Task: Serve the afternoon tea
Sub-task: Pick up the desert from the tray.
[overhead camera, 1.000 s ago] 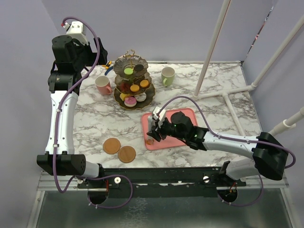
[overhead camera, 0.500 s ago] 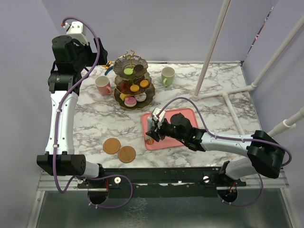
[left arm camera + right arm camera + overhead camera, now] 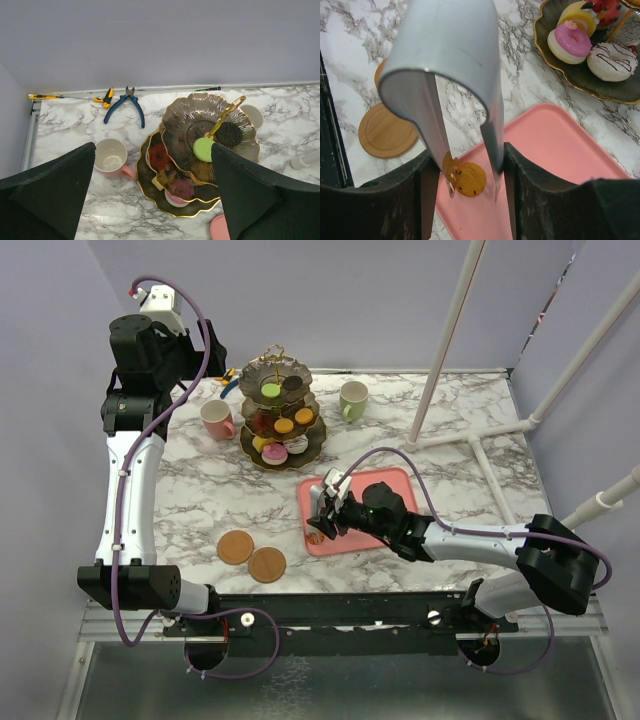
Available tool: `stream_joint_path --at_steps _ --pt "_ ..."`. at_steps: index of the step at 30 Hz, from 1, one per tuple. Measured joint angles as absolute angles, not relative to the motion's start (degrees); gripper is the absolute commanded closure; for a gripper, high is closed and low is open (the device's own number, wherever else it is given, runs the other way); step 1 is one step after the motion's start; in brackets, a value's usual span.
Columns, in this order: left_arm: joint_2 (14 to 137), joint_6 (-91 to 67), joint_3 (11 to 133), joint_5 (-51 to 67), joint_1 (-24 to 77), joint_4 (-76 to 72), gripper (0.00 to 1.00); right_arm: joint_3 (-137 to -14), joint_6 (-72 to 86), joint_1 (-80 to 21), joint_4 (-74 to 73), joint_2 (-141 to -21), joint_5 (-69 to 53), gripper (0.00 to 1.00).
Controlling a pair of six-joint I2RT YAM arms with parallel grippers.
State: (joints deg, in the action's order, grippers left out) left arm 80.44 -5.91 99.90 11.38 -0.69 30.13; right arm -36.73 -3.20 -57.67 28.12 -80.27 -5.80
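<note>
The dark three-tier stand (image 3: 282,415) with its gold ring holds several toy pastries; it also shows in the left wrist view (image 3: 200,150). A pink mug (image 3: 214,418) stands to its left and a pale-green mug (image 3: 352,398) to its right. Two brown coasters (image 3: 235,547) (image 3: 267,565) lie near the front edge. My right gripper (image 3: 320,525) is closed on grey tongs, with their tips low on either side of a brown cookie. My left gripper (image 3: 207,348) is open and empty, high above the back left (image 3: 152,150).
The cookie lies on the near-left corner of the flat pink tray (image 3: 400,478) (image 3: 560,145). Blue-handled pliers (image 3: 125,102) and a yellow tool lie by the back wall. White pipe posts (image 3: 445,340) rise at the right.
My right gripper has shifted slightly over the tray's near-left corner, the tips of its tongs staying around the cookie. The left arm has not moved.
</note>
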Motion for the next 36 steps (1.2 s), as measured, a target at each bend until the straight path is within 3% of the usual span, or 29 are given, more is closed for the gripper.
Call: stream_joint_path --at_steps 19,36 --pt "80.4 -5.9 99.9 11.4 -0.7 30.2 0.01 -33.6 -6.5 -57.7 28.8 -76.4 5.0 0.51" --pt "79.6 -5.9 100.6 12.2 -0.7 30.2 0.01 -31.9 -4.1 -57.7 32.9 -74.3 2.7 0.50"
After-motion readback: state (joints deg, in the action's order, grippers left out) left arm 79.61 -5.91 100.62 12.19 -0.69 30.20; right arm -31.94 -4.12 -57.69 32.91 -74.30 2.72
